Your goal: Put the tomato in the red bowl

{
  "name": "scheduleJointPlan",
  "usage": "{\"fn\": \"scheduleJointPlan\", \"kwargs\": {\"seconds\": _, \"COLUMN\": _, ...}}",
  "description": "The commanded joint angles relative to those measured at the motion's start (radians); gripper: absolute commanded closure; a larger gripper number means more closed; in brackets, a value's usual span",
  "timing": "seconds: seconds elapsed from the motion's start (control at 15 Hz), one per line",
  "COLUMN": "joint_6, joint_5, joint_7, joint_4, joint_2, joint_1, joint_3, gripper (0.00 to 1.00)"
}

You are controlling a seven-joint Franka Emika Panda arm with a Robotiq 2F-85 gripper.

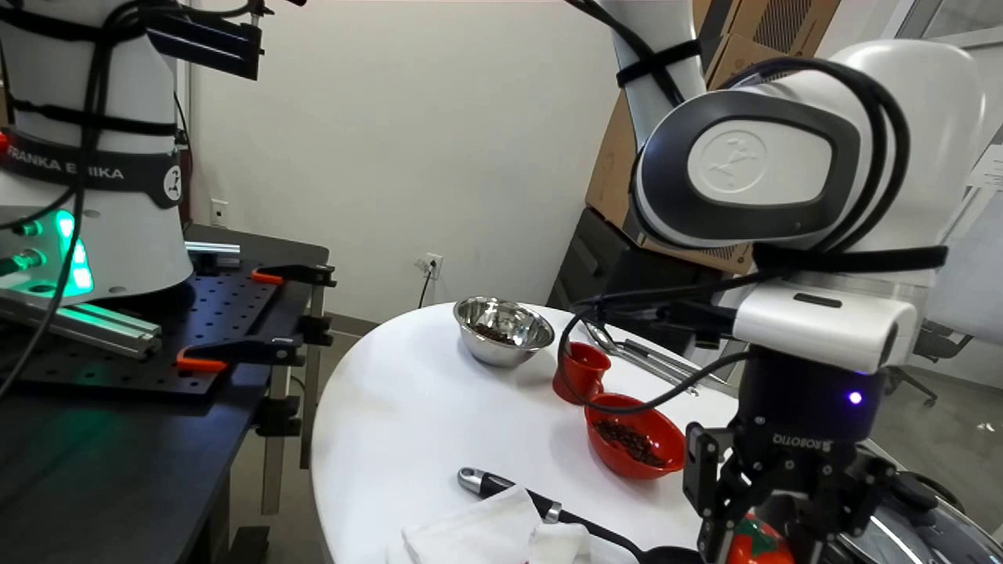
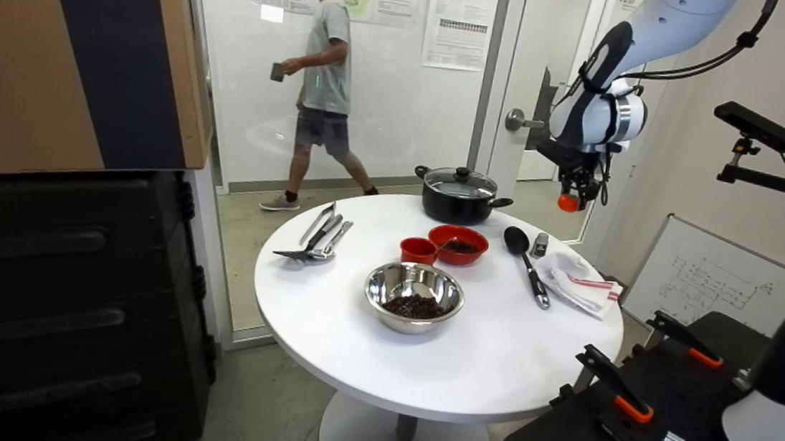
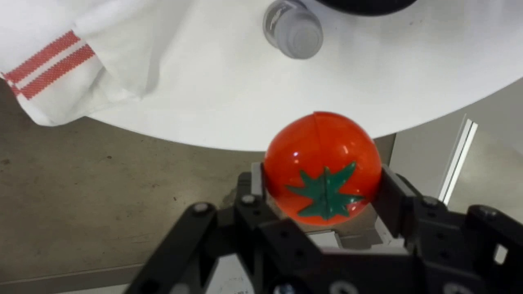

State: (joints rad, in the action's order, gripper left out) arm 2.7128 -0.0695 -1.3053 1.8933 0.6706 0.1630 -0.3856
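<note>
The tomato [image 3: 316, 139], shiny red-orange with a green leaf mark, is between my gripper's [image 3: 322, 181] two fingers, which touch it on both sides. In both exterior views the tomato [image 1: 760, 547] [image 2: 568, 203] hangs below the gripper [image 2: 577, 193], in the air. In the wrist view it overlaps the table's edge, with floor beneath. The red bowl [image 1: 619, 460] stands on the white table with dark beans in it. It also shows in an exterior view [image 2: 457, 258], well away from the gripper. The red bowl is out of the wrist view.
A red cup [image 2: 418, 252] and a steel bowl [image 2: 405, 325] with beans stand near the red bowl. A lidded black pot [image 2: 455, 205], black spoon [image 2: 530, 270], small shaker [image 2: 541, 245], striped cloth [image 2: 591, 286] and metal utensils [image 2: 322, 239] are on the table. A person walks behind the glass.
</note>
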Motion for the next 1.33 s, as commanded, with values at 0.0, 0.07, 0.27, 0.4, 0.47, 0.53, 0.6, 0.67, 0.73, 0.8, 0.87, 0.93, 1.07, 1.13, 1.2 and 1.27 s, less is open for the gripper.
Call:
{"fn": "scheduleJointPlan", "kwargs": {"seconds": 0.0, "joint_6": 0.053, "joint_5": 0.033, "joint_7": 0.013, "joint_4": 0.055, "joint_2": -0.024, "joint_1": -0.089, "joint_3": -0.003, "gripper": 0.62}}
{"fn": "scheduleJointPlan", "kwargs": {"seconds": 0.07, "joint_6": 0.063, "joint_5": 0.037, "joint_7": 0.014, "joint_4": 0.056, "joint_2": -0.020, "joint_1": -0.108, "joint_3": 0.000, "gripper": 0.62}}
{"fn": "scheduleJointPlan", "kwargs": {"seconds": 0.27, "joint_6": 0.110, "joint_5": 0.038, "joint_7": -0.004, "joint_4": 0.048, "joint_2": 0.005, "joint_1": -0.172, "joint_3": 0.007, "gripper": 0.62}}
{"fn": "scheduleJointPlan", "kwargs": {"seconds": 0.4, "joint_6": 0.134, "joint_5": 0.014, "joint_7": 0.001, "joint_4": 0.033, "joint_2": 0.016, "joint_1": -0.186, "joint_3": 0.031, "gripper": 0.62}}
{"fn": "scheduleJointPlan", "kwargs": {"seconds": 0.47, "joint_6": 0.142, "joint_5": -0.003, "joint_7": 0.002, "joint_4": 0.027, "joint_2": 0.019, "joint_1": -0.184, "joint_3": 0.047, "gripper": 0.62}}
{"fn": "scheduleJointPlan", "kwargs": {"seconds": 0.53, "joint_6": 0.125, "joint_5": -0.027, "joint_7": 0.018, "joint_4": 0.016, "joint_2": 0.017, "joint_1": -0.168, "joint_3": 0.081, "gripper": 0.62}}
{"fn": "scheduleJointPlan", "kwargs": {"seconds": 0.6, "joint_6": 0.101, "joint_5": -0.045, "joint_7": 0.041, "joint_4": 0.006, "joint_2": 0.015, "joint_1": -0.147, "joint_3": 0.115, "gripper": 0.62}}
{"fn": "scheduleJointPlan", "kwargs": {"seconds": 0.67, "joint_6": 0.076, "joint_5": -0.066, "joint_7": 0.063, "joint_4": -0.003, "joint_2": 0.014, "joint_1": -0.122, "joint_3": 0.150, "gripper": 0.62}}
{"fn": "scheduleJointPlan", "kwargs": {"seconds": 0.73, "joint_6": 0.051, "joint_5": -0.082, "joint_7": 0.085, "joint_4": -0.012, "joint_2": 0.015, "joint_1": -0.101, "joint_3": 0.179, "gripper": 0.62}}
{"fn": "scheduleJointPlan", "kwargs": {"seconds": 0.8, "joint_6": 0.091, "joint_5": -0.051, "joint_7": 0.033, "joint_4": 0.018, "joint_2": 0.014, "joint_1": -0.160, "joint_3": 0.115, "gripper": 0.37}}
{"fn": "scheduleJointPlan", "kwargs": {"seconds": 0.87, "joint_6": 0.079, "joint_5": -0.064, "joint_7": 0.048, "joint_4": 0.012, "joint_2": 0.015, "joint_1": -0.146, "joint_3": 0.137, "gripper": 0.37}}
{"fn": "scheduleJointPlan", "kwargs": {"seconds": 0.93, "joint_6": 0.073, "joint_5": -0.069, "joint_7": 0.055, "joint_4": 0.008, "joint_2": 0.015, "joint_1": -0.136, "joint_3": 0.148, "gripper": 0.37}}
{"fn": "scheduleJointPlan", "kwargs": {"seconds": 1.07, "joint_6": 0.068, "joint_5": -0.072, "joint_7": 0.062, "joint_4": 0.004, "joint_2": 0.015, "joint_1": -0.126, "joint_3": 0.153, "gripper": 0.37}}
{"fn": "scheduleJointPlan", "kwargs": {"seconds": 1.13, "joint_6": 0.067, "joint_5": -0.072, "joint_7": 0.064, "joint_4": 0.002, "joint_2": 0.015, "joint_1": -0.124, "joint_3": 0.154, "gripper": 0.37}}
{"fn": "scheduleJointPlan", "kwargs": {"seconds": 1.2, "joint_6": 0.067, "joint_5": -0.072, "joint_7": 0.064, "joint_4": 0.002, "joint_2": 0.015, "joint_1": -0.123, "joint_3": 0.154, "gripper": 0.37}}
{"fn": "scheduleJointPlan", "kwargs": {"seconds": 1.27, "joint_6": 0.067, "joint_5": -0.072, "joint_7": 0.064, "joint_4": 0.002, "joint_2": 0.015, "joint_1": -0.123, "joint_3": 0.154, "gripper": 0.62}}
